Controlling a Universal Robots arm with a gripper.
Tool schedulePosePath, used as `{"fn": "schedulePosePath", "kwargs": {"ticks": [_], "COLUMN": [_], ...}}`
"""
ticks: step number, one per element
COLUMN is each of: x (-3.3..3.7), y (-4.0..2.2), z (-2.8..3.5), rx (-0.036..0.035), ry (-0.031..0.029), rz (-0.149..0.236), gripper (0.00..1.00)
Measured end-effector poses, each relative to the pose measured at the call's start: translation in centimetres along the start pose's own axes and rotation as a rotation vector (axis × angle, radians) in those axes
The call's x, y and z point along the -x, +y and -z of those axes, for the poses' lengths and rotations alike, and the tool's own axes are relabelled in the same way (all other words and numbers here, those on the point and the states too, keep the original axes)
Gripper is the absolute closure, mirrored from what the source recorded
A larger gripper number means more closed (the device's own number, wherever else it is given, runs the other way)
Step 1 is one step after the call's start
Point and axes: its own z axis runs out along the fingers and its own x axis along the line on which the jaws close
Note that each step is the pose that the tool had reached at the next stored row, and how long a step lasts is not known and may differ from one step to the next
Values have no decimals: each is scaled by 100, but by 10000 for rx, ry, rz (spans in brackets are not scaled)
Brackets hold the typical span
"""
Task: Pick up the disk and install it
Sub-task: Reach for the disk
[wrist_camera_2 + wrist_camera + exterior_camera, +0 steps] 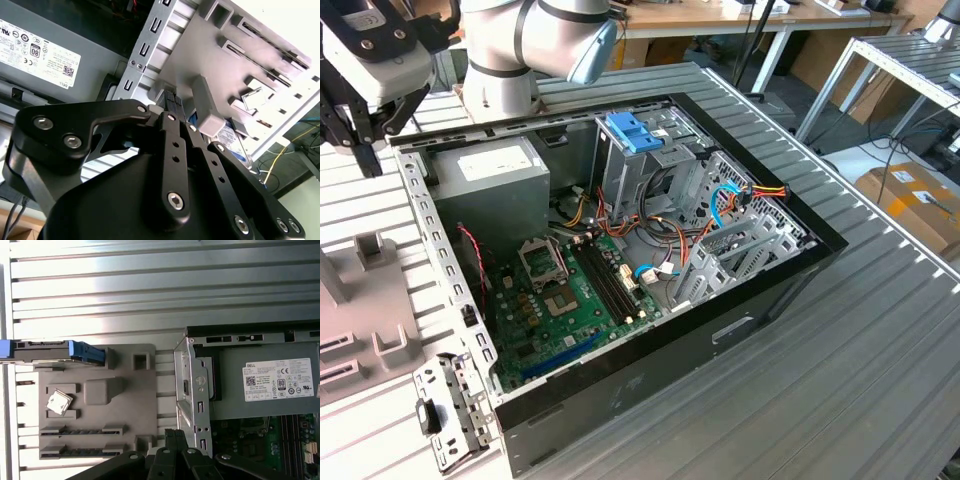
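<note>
Hovering over the seam between the grey parts tray [145, 390] and the metal wall of the open computer case [720, 330], the gripper [175, 434] carries nothing. Its fingers [172, 150] look pressed together with no gap between them.

The disk [50, 351] stands on its narrow edge at the far side of the tray, well apart from the fingers, with its blue carrier end beside a small grey post. The tray lies on the ribbed bench [150, 290].

The main risk, as I judge it, is the disk's stance. Balanced on edge, it would tip or skid out of its slot if closed fingers came down on its top rather than straddling it. A grasp taken off-centre, or on the flexible blue carrier instead of the metal body, could let it swing or slip. The raised posts on the tray and a loose chip [59, 402] lie between gripper and disk, so a low crossing might strike them.

Inside the case, cables [725, 200] crowd beside the drive cage [650, 175], where a disk might snag.
</note>
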Motion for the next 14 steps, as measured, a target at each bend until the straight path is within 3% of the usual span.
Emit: {"fn": "schedulePosePath", "kwargs": {"ticks": [14], "x": [-39], "y": [-3], "z": [0], "rx": [0], "ry": [0], "rz": [0], "gripper": [89]}}
